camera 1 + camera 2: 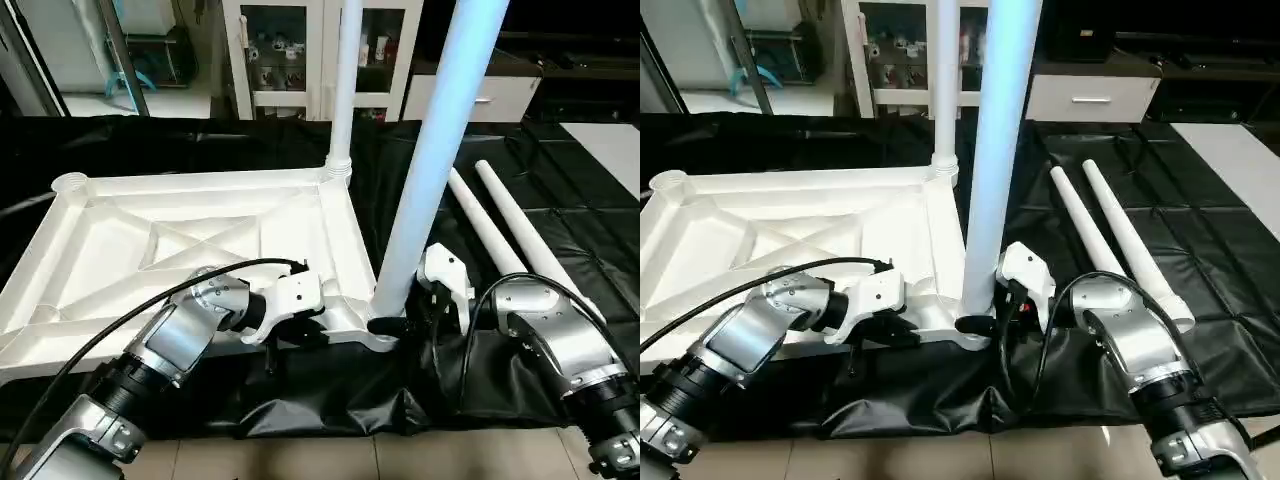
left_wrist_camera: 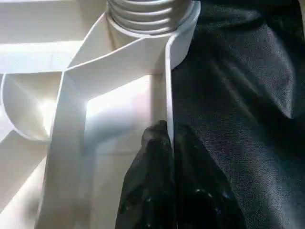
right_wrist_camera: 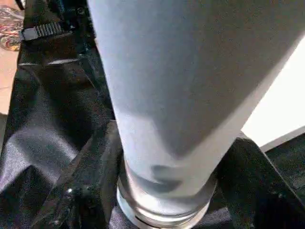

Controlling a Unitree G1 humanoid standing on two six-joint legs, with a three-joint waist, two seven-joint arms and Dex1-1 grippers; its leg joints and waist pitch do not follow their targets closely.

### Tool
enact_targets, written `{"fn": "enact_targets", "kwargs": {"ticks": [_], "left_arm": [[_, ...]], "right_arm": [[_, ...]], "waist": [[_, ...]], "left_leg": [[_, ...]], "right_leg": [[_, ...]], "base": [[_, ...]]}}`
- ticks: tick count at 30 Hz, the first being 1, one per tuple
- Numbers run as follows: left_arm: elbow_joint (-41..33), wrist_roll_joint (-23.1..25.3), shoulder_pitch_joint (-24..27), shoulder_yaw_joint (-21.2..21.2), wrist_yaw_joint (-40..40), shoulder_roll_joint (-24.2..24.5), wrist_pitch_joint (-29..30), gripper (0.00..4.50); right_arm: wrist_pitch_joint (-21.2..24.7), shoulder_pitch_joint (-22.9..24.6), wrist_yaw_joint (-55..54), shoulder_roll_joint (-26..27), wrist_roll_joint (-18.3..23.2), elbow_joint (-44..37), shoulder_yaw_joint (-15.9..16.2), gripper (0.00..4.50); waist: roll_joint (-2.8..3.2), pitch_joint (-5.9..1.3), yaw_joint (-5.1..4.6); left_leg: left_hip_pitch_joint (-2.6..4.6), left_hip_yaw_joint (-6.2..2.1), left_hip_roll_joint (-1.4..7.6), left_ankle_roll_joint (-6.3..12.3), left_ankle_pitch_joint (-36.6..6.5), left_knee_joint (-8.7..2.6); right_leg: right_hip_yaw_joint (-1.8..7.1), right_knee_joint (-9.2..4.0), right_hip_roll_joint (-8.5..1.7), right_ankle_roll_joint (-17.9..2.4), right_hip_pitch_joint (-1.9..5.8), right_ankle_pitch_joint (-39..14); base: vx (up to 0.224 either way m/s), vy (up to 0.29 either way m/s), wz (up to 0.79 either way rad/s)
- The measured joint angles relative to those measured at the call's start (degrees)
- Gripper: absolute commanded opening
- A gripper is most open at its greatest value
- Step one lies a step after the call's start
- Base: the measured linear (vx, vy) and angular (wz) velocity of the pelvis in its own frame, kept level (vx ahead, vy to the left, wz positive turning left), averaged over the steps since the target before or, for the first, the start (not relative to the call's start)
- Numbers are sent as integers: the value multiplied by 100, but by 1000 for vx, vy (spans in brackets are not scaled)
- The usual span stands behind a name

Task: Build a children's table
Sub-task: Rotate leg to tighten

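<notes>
Black cloth (image 1: 560, 215) carries our upturned tabletop (image 1: 150, 245). Left pincer (image 2: 167, 143) pinches its rim; right pincer (image 1: 408, 318) straddles the second upright leg (image 1: 425, 170), grip uncertain. Beyond it, two legs (image 1: 500, 225) wait.

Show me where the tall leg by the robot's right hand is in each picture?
Left eye view: the leg rises from the tabletop's near right corner, right of centre.
Right eye view: the same leg stands near the middle.
Left wrist view: I cannot tell which leg's ribbed base is there.
Right wrist view: the leg stands between the black fingers.
Shared landmark: the tabletop.
</notes>
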Motion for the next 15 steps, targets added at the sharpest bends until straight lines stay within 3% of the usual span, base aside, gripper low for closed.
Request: {"fn": "enact_targets", "kwargs": {"ticks": [4,8,12,15], "left_arm": [[267,34,-39,193,410,-253,93,0],[704,54,-174,428,1094,-678,239,0],[1096,96,-412,576,1807,-1124,510,0],[1516,147,-662,756,2526,-1505,727,0]], "right_arm": [[131,-73,-605,350,-12,320,-218,250],[285,-136,-1644,861,5,689,-601,250],[380,-327,-2861,1424,-28,1034,-948,249],[294,-634,-4127,1940,-186,1459,-1105,249]], "waist": [[-4,1,-41],[-6,7,-181],[19,20,-329],[52,40,-440]], "left_leg": [[19,-1,-3,0,0,17],[24,-31,-12,0,0,28],[-27,-153,-20,1,-1,32],[-38,-181,-24,1,-1,33]], "right_leg": [[5,-3,-1,26,8,-16],[-22,-41,-6,35,15,-22],[-152,-188,-11,34,34,-22],[-197,-259,-17,31,33,-24]], "base": [[0,0,0],[-13,3,-2],[0,0,0],[0,0,0]]}}
